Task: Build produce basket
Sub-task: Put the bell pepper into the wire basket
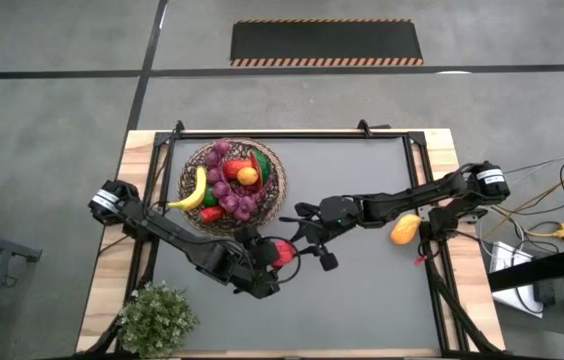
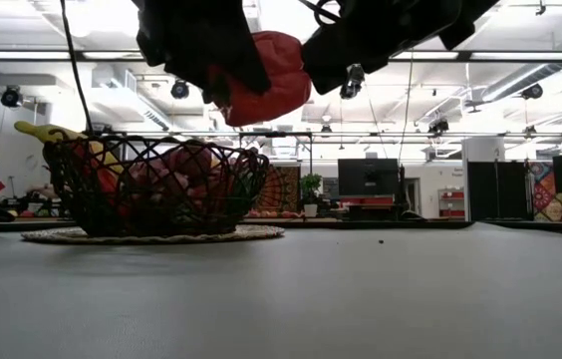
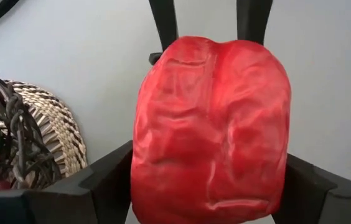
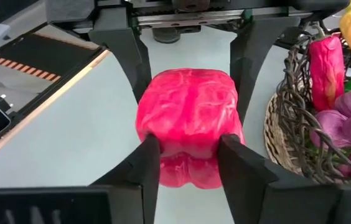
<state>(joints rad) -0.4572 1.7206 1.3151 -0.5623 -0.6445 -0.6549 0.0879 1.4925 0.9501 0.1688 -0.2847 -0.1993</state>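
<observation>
A red pepper (image 1: 284,252) hangs in the air over the table's middle, to the near right of the wicker basket (image 1: 187,170). My left gripper (image 3: 210,162) comes at it from the near left and is shut on it. My right gripper (image 4: 191,162) reaches in from the right and is shut on the pepper's other end. The basket sits on a round woven mat (image 3: 57,130) and holds a banana (image 1: 194,190), purple grapes (image 1: 230,180) and other produce. An orange-yellow fruit (image 1: 405,230) lies on the table at the right. My left gripper pinches the pepper's two sides (image 3: 144,168) between its two fingers, slanting down from the near left. The pepper is lifted clear of the table (image 2: 266,75). My right gripper pinches the opposite end of the pepper (image 4: 163,158) between its two fingers (image 4: 147,168), coming nearly level from the table's right. Both pairs of fingers are on the pepper at once.
A small green potted plant (image 1: 157,318) stands at the table's near left corner. The basket's rim (image 4: 287,106) lies close beside the two grippers. Bare grey table surface (image 1: 362,300) stretches to the near right.
</observation>
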